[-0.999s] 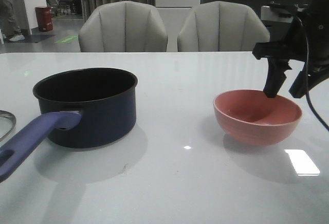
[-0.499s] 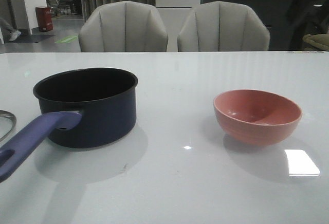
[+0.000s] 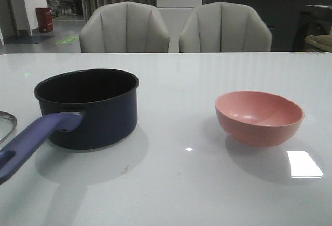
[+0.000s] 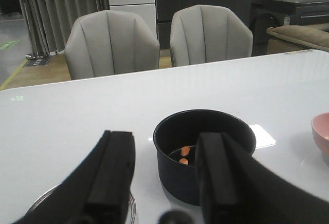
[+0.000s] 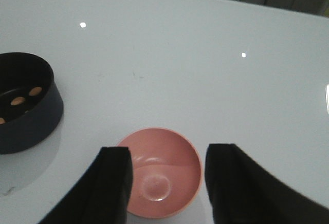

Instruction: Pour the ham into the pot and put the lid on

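The dark navy pot (image 3: pixel 88 109) stands on the left of the table, its purple-blue handle (image 3: pixel 31 140) pointing toward the near left. Orange ham slices (image 4: pixel 184 155) lie on its bottom, also seen as ham (image 5: pixel 19 100) in the right wrist view. Only the lid's metal rim (image 3: pixel 5 125) shows at the far left edge. My left gripper (image 4: pixel 164 141) is open and empty, hovering short of the pot (image 4: pixel 205 152), above the lid's rim (image 4: pixel 133 209). My right gripper (image 5: pixel 167 157) is open above the empty pink bowl (image 5: pixel 162 175). Neither gripper shows in the front view.
The pink bowl (image 3: pixel 259 117) sits on the right half of the white table (image 3: pixel 176 184). Two grey chairs (image 3: pixel 124 29) stand behind the far edge. A bright light reflection (image 3: pixel 305 164) lies on the table near the bowl.
One second ago my right gripper hung over the pink bowl's far rim in the front view. It has since moved out of that view; pot and bowl stay put.
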